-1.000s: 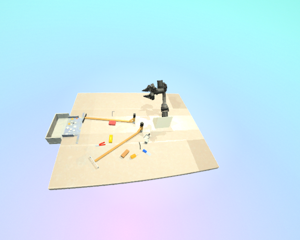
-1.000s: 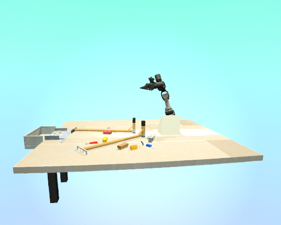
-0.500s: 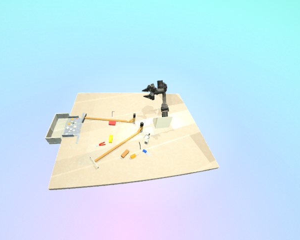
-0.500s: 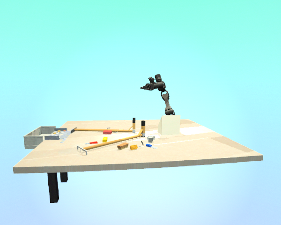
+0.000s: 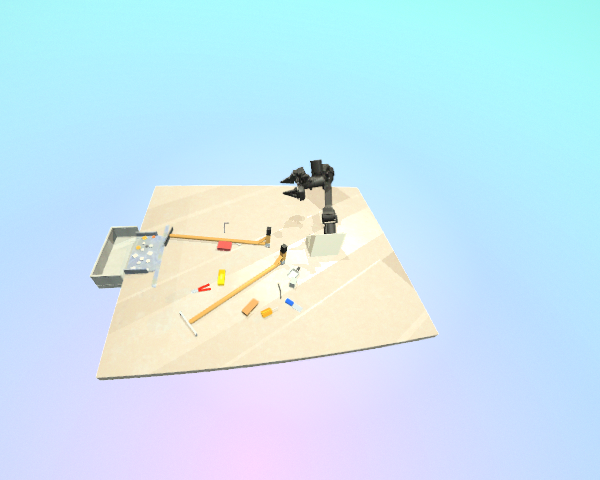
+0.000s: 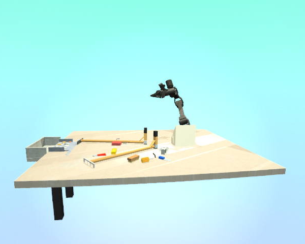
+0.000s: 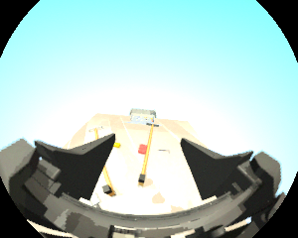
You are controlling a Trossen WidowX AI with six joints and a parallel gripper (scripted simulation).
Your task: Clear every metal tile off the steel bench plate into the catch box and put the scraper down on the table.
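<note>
My gripper [image 5: 282, 187] [image 6: 150, 95] [image 7: 148, 138] is open and empty, high above the table's back right. The long scraper [image 5: 217, 239] [image 6: 110, 141] [image 7: 147, 149] lies on the table, its dark blade beside the near edge of the steel bench plate [image 5: 159, 253] [image 6: 71, 147] and its upright black-topped grip toward the arm. Several small metal tiles [image 5: 141, 257], pale and orange, are spread on the plate. The grey catch box [image 5: 106, 281] [image 6: 36, 153] [image 7: 143, 112] is at the plate's far end; no tiles can be made out in it.
A second long tool [image 5: 233, 291] [image 6: 121, 154] with a rake-like head lies diagonally nearer the front. A red block [image 5: 224, 246] [image 6: 116, 143] [image 7: 142, 149] lies beside the scraper's handle. A yellow block [image 5: 221, 277], red-handled pliers [image 5: 203, 288] and a brown block [image 5: 249, 307] lie around. A pale panel [image 5: 327, 244] [image 6: 185, 135] stands before the arm's base.
</note>
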